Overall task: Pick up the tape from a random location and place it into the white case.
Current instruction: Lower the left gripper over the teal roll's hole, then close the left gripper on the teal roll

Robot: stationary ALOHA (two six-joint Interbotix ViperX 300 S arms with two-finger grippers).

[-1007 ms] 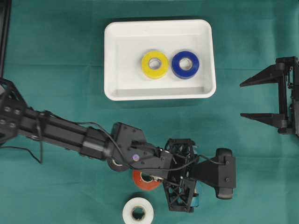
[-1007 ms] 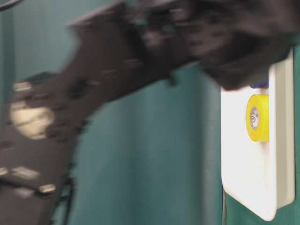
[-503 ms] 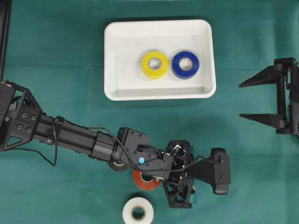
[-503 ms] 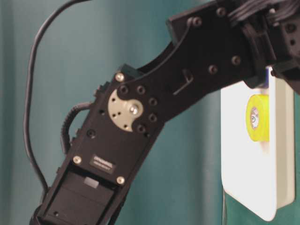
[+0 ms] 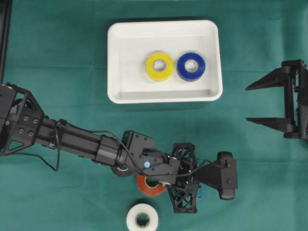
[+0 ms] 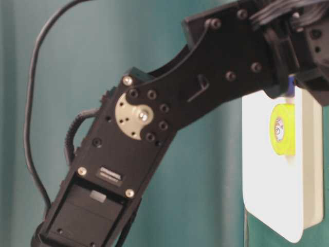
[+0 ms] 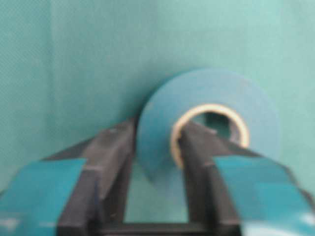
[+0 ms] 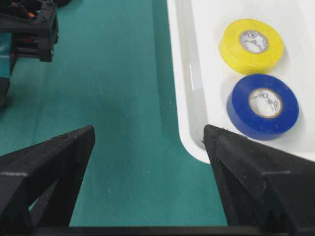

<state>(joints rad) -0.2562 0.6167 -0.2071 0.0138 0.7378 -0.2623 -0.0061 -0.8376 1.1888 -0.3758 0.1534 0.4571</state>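
- Left gripper [image 7: 155,162] is clamping down on a teal tape roll [image 7: 209,123], one finger outside the ring, the other poking into the core, low on the green cloth [image 5: 57,72].
- Orange roll [image 5: 150,186] and white roll [image 5: 142,218] are sitting just beside it.
- Right gripper [image 5: 273,103] is hanging wide apart, holding nothing.
- Farther up, the white case [image 5: 130,94] is holding yellow tape [image 5: 160,66] and blue tape [image 5: 191,66].
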